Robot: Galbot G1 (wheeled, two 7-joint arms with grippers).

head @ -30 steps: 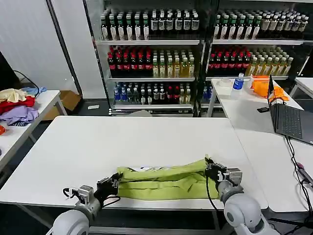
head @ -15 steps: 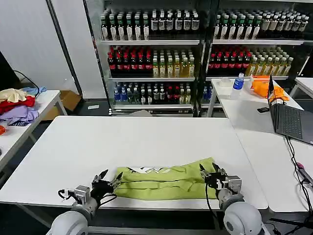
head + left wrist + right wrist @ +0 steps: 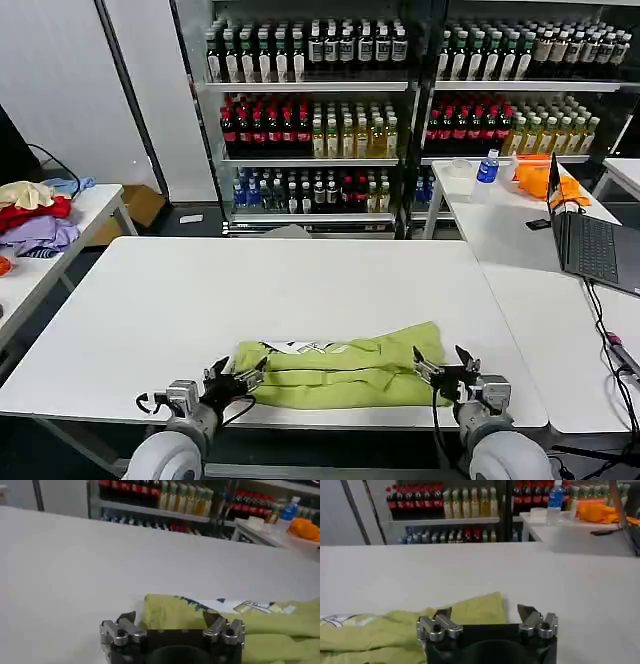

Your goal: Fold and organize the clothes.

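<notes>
Currently the T-shirt (image 3: 340, 368) lies as a folded band at lower centre of the head view, near the front edge of the white table (image 3: 200, 300), long axis running left to right. Left gripper (image 3: 236, 380) sits at the band's left end, right gripper (image 3: 445, 366) at its right end; both have jaws spread, holding nothing. Each arm is nearest its own end, so a fold likely calls for both.

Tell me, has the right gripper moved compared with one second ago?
Yes. The right gripper has released the lime T-shirt and pulled back toward the near edge of the white table, now open just off the shirt's right end.
</notes>
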